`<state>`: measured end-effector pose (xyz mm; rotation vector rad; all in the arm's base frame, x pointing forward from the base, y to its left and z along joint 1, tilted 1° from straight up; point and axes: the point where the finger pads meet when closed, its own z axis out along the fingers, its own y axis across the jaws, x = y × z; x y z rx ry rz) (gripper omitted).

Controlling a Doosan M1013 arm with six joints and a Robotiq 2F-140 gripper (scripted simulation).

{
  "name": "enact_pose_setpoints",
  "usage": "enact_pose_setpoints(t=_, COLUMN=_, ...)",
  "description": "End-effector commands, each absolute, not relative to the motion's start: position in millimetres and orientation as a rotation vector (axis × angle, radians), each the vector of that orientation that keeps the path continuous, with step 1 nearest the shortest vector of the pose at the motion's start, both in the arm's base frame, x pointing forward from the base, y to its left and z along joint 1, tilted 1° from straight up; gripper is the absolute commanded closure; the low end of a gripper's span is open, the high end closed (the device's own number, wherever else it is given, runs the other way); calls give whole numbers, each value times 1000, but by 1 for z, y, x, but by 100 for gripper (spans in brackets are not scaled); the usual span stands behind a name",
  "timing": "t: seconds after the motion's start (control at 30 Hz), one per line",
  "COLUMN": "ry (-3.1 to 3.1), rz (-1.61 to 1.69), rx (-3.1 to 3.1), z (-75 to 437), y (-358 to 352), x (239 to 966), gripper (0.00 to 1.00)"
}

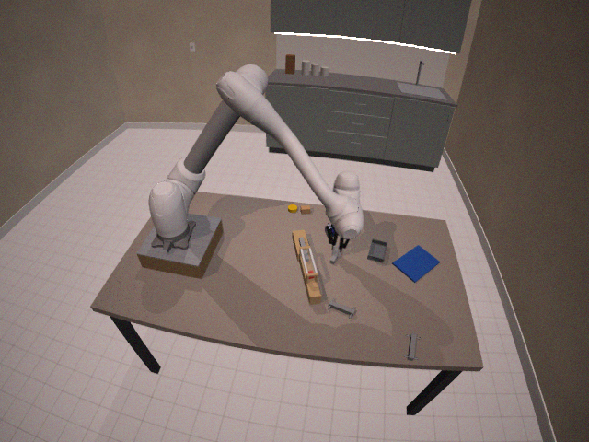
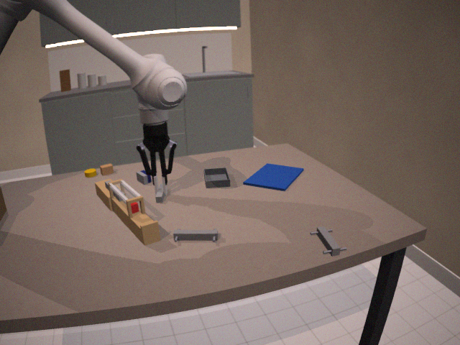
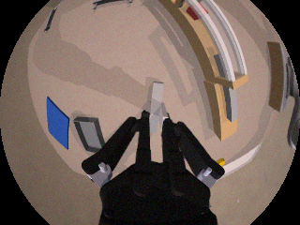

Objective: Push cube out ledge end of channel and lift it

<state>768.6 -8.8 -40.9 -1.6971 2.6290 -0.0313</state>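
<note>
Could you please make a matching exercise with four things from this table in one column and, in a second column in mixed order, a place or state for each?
Things:
1. red cube
2. grey stick
3. blue mat
4. yellow disc

Places or states:
A. flat on the table, beside the dark grey tray
B. inside the wooden channel
C. next to a small tan block, at the far side of the table
D. clamped between the fingers of the gripper, lying flat on the table top

Pairs: 1-B, 2-D, 3-A, 4-C
</note>
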Motion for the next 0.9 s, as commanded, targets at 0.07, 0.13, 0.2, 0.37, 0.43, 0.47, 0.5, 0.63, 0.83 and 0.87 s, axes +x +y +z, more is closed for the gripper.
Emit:
enact_pose_setpoints(t=0.07, ry=2629, rz=-31, rx=-1697, z=-41, y=-9, x=769, gripper=100)
enact_pose_setpoints(t=0.13, ry=2629, rz=-31, rx=-1697, z=-41, y=-9, x=769, gripper=100)
enact_pose_setpoints(t=0.2, ry=2629, rz=-31, rx=-1697, z=-41, y=-9, x=769, gripper=100)
enact_pose_setpoints(t=0.37, ry=2629, rz=-31, rx=-1697, z=-41, y=-9, x=769, gripper=100)
enact_pose_setpoints(t=0.43, ry=2629, rz=-31, rx=-1697, z=-41, y=-9, x=769, gripper=100)
enact_pose_setpoints(t=0.47, ry=2629, rz=-31, rx=-1697, z=-41, y=-9, x=769, gripper=100)
enact_pose_setpoints(t=0.5, ry=2629, rz=-31, rx=-1697, z=-41, y=-9, x=769, gripper=100)
enact_pose_setpoints(t=0.63, ry=2629, rz=-31, rx=-1697, z=-41, y=-9, x=769, gripper=100)
enact_pose_setpoints(t=0.83, ry=2629, rz=-31, rx=-1697, z=-33, y=-9, x=768, gripper=100)
enact_pose_setpoints(t=0.87, ry=2629, rz=-31, rx=-1697, z=-27, y=-9, x=768, gripper=100)
